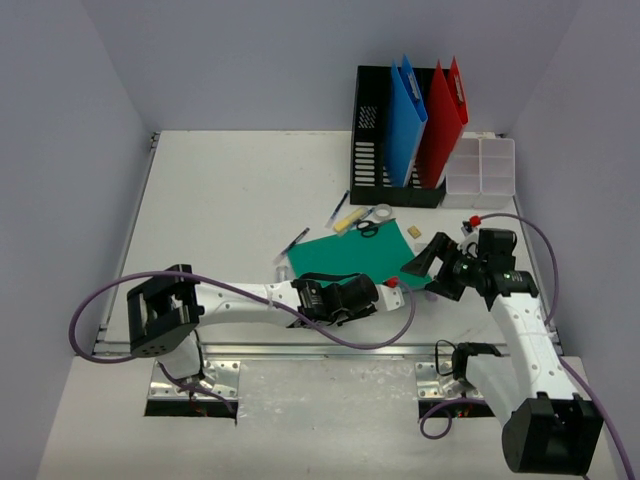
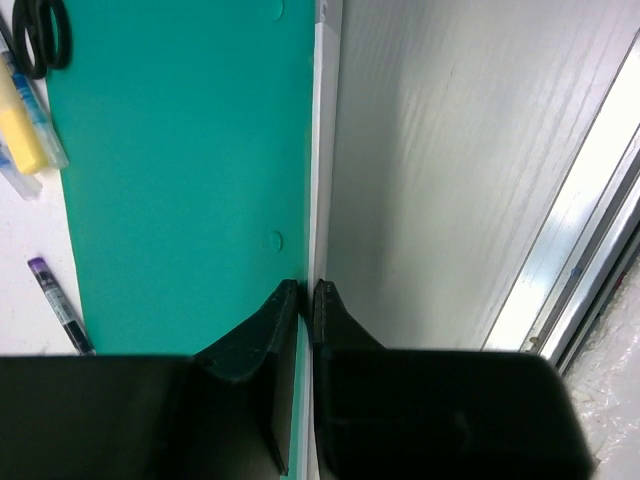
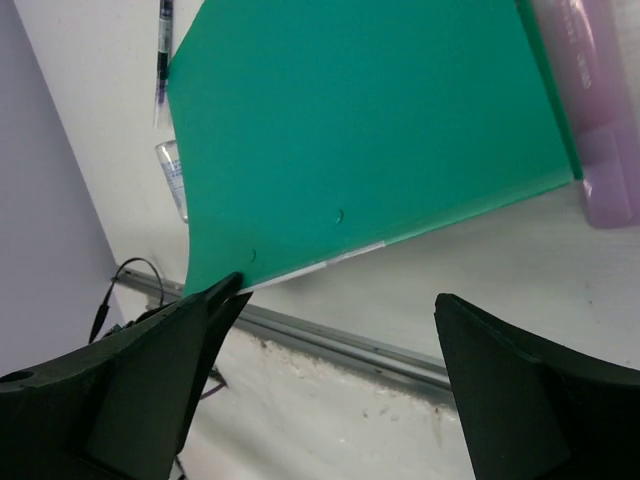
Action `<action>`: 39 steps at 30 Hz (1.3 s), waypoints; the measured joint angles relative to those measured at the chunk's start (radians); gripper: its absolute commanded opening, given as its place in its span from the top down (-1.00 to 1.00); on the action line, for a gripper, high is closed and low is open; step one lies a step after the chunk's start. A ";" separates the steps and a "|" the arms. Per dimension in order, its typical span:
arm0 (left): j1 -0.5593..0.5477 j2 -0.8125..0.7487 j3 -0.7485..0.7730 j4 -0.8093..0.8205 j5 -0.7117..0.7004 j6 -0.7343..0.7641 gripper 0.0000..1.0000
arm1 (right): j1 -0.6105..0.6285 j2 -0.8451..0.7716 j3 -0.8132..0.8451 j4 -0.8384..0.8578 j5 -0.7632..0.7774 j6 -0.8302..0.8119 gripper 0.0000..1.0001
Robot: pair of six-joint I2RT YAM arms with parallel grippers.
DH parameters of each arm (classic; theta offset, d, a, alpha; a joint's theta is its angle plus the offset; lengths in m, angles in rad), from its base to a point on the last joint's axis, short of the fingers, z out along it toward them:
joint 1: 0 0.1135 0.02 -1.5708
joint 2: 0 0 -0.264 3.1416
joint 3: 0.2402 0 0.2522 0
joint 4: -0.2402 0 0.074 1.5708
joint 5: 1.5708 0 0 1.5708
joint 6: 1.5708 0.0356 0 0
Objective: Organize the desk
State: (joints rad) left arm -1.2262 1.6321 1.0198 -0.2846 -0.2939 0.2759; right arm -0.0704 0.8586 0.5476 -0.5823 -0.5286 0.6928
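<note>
A green folder point(image 1: 345, 257) lies on the white desk point(image 1: 220, 210) in front of the file holder. My left gripper point(image 1: 380, 291) is shut on its near edge; in the left wrist view the fingertips point(image 2: 292, 296) pinch the green folder point(image 2: 180, 150) at the white strip on its edge. In the right wrist view that edge of the green folder point(image 3: 370, 130) curves up off the desk point(image 3: 500, 270). My right gripper point(image 1: 432, 272) hangs open just right of the folder, nothing between its fingers point(image 3: 215, 298).
A black mesh file holder point(image 1: 372, 150) with a blue folder point(image 1: 405, 120) and a red folder point(image 1: 441, 120) stands at the back. A clear compartment box point(image 1: 482, 165) sits beside it. Scissors point(image 1: 367, 228), a tape roll point(image 1: 383, 213), a yellow eraser point(image 1: 415, 231) and pens point(image 1: 292, 245) lie behind the green folder.
</note>
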 measured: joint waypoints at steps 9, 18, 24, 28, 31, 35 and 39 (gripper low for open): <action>0.027 0.000 0.037 -0.033 0.011 -0.024 1.00 | 0.000 0.015 -0.060 -0.065 -0.037 0.073 -0.88; 0.030 0.000 0.060 -0.041 0.026 -0.038 1.00 | 0.000 0.116 -0.181 0.046 -0.108 0.196 -0.86; 0.031 -0.007 0.060 -0.034 0.069 -0.042 1.00 | 0.001 0.179 -0.226 0.213 -0.142 0.293 -0.86; 0.031 -0.012 0.060 -0.026 0.100 -0.047 1.00 | 0.006 0.209 -0.230 0.323 -0.146 0.345 -0.79; 0.029 -0.012 0.060 -0.025 0.120 -0.052 1.00 | 0.009 0.226 -0.233 0.386 -0.144 0.373 -0.69; 0.022 -0.012 0.060 -0.025 0.140 -0.067 1.00 | 0.009 0.237 -0.237 0.426 -0.127 0.390 -0.44; 0.019 -0.012 0.065 -0.028 0.152 -0.083 1.00 | 0.015 0.250 -0.239 0.435 -0.109 0.396 -0.18</action>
State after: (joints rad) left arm -1.2068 1.6203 1.0846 -0.3129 -0.1422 0.1927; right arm -0.0552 1.1082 0.3085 -0.1472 -0.6372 1.0889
